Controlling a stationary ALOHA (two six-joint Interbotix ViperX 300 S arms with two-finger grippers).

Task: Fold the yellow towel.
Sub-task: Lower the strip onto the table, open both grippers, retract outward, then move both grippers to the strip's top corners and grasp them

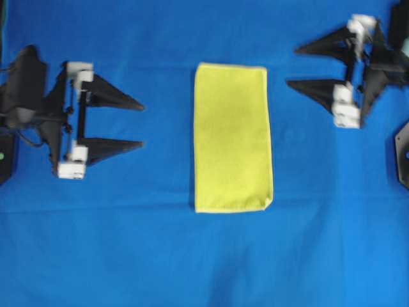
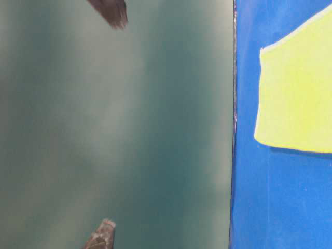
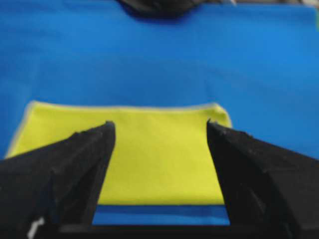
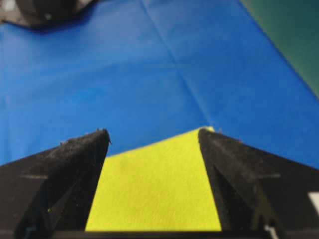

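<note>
Fingers spread and empty on both the left gripper (image 1: pixel 142 123) and right gripper (image 1: pixel 293 66), the yellow towel (image 1: pixel 232 137) lies between them on the blue-covered counter (image 1: pixel 128 243), apparently folded once into a neat rectangle.

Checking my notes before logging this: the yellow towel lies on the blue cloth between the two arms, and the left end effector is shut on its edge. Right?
Not quite. The left end effector is open and apart from the towel, as the overhead view shows. The towel does lie on the blue cloth between the two arms.
</note>
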